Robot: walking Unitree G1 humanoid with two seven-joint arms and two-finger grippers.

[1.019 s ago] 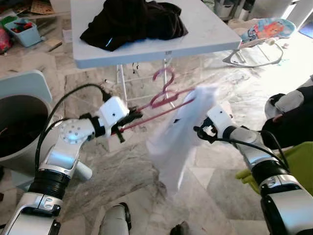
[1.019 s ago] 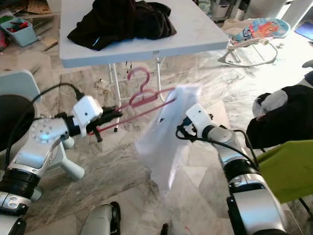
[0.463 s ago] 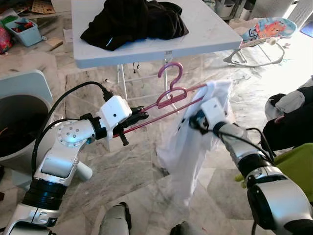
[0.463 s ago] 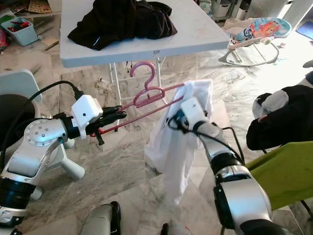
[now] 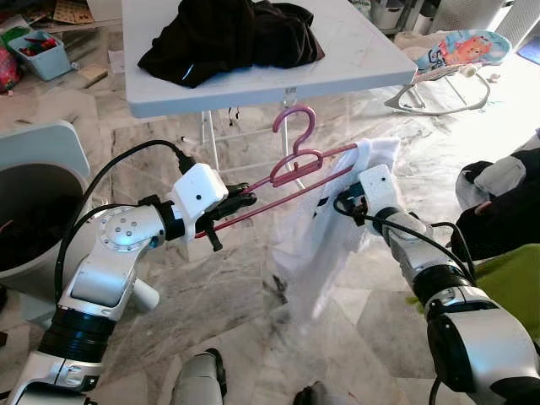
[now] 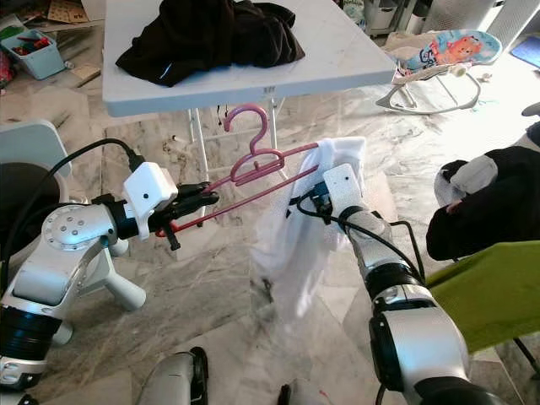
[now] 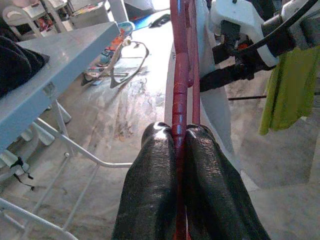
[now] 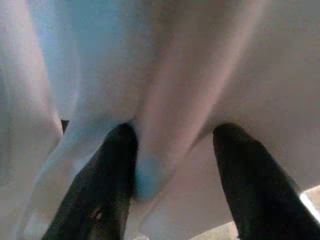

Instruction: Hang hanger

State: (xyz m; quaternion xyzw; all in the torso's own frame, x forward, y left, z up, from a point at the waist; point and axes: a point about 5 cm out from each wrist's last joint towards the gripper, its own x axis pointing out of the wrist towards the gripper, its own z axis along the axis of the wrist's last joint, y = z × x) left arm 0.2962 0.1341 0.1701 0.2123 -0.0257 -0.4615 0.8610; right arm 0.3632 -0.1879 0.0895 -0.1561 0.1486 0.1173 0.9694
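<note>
A pink hanger is held out level in front of me, hook up, just below the table's edge. My left gripper is shut on its near end; the left wrist view shows the black fingers clamped on the pink bars. A white garment drapes from the hanger's far end down toward the floor. My right gripper is open against that cloth just under the hanger's end. In the right wrist view its fingers stand apart with white fabric bulging between them.
A grey folding table with a heap of black clothes stands just beyond the hanger. A grey bin is at my left, a baby bouncer at the back right, and green cloth at the right edge. The floor is marble.
The hanger has come up level with its hook upright. The garment still hangs from the hanger's far end and has shifted slightly right with it. My right gripper reached into the cloth, then shifted slightly right.
</note>
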